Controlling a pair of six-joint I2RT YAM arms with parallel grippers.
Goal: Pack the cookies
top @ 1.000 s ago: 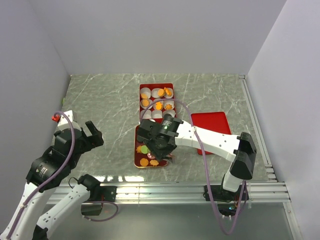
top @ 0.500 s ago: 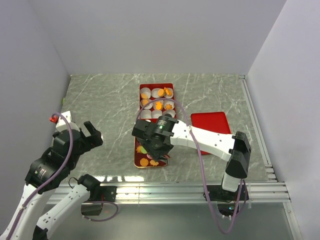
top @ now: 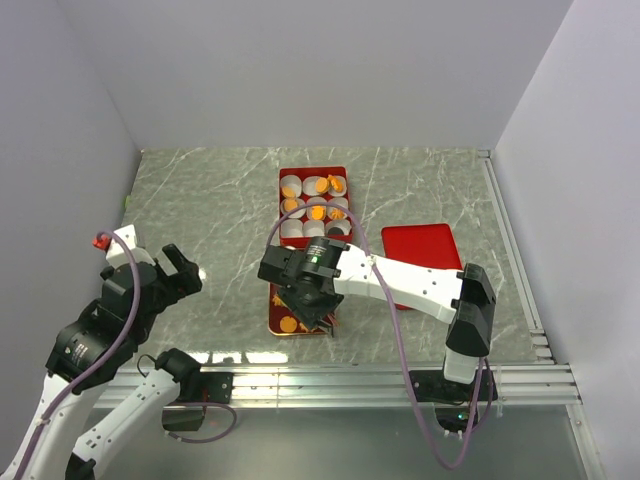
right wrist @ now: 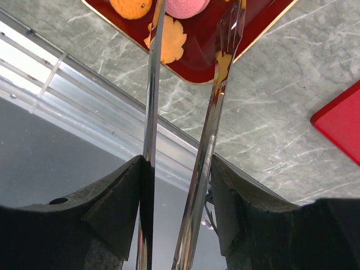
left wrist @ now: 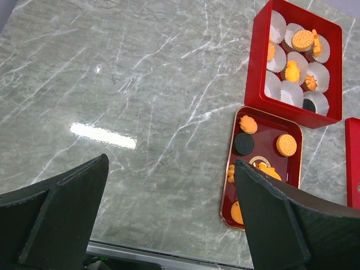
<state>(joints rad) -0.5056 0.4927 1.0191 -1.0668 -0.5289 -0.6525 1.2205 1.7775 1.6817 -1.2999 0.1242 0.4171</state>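
Observation:
Loose cookies [left wrist: 286, 144] lie on a small red tray [left wrist: 264, 152], seen in the top view [top: 272, 312] under my right arm. Behind it, a red box [top: 313, 172] holds white paper cups with more cookies [left wrist: 302, 39]. My right gripper [top: 305, 285] holds metal tongs [right wrist: 151, 90]. In the right wrist view the tong tips are apart over the tray's near end, with a pink cookie [right wrist: 188, 5] between them and an orange flower cookie [right wrist: 167, 44] beside them. My left gripper [left wrist: 171, 169] is open and empty, over bare table left of the tray.
A red lid [top: 420, 260] lies flat to the right of the tray. A metal rail [top: 380, 380] runs along the table's near edge, close to the tray's near end. White walls enclose the table on three sides.
My right gripper with the tongs has moved left over the tray toward its near-left part. My left arm has drifted slightly left and toward the near edge.

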